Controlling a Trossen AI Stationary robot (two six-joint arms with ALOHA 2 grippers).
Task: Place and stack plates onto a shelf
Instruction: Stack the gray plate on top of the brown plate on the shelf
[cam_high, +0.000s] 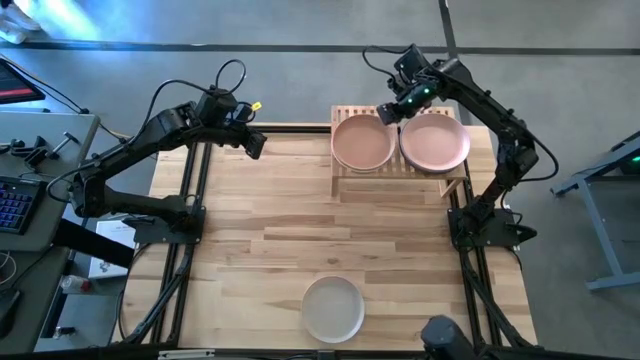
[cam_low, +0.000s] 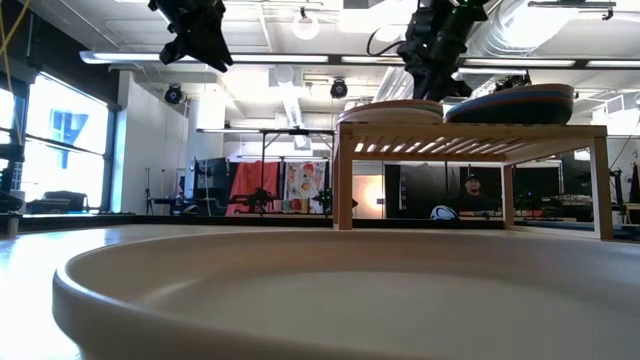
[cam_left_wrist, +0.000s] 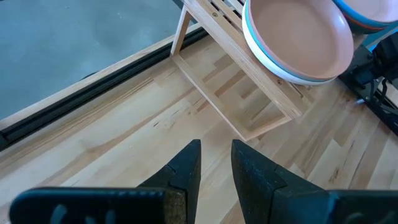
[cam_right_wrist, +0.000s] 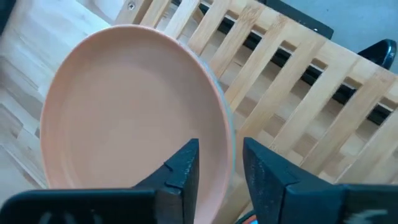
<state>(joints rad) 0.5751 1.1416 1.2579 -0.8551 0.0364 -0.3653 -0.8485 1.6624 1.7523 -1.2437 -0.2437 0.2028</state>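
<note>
The light-wood slatted shelf (cam_high: 400, 184) stands at the table's far edge, right of centre. It carries two stacks of plates side by side, each topped by a pink plate: the left stack (cam_high: 362, 143) and the right stack (cam_high: 435, 143). Teal and pale rims show under the left stack's top plate (cam_left_wrist: 292, 37). A cream plate (cam_high: 333, 308) lies flat on the table by the near edge. My right gripper (cam_right_wrist: 221, 155) is open above the far rim of the left stack's top plate (cam_right_wrist: 130, 118), one finger on either side of that rim. My left gripper (cam_left_wrist: 214, 152) is narrowly open and empty above the table's far left.
The cream plate fills the foreground of the low view (cam_low: 300, 290), with the shelf (cam_low: 470, 135) behind it. Bare plank tabletop (cam_high: 270, 220) lies between the shelf and the cream plate. Dark frame rails (cam_high: 190, 240) run along both sides of the table.
</note>
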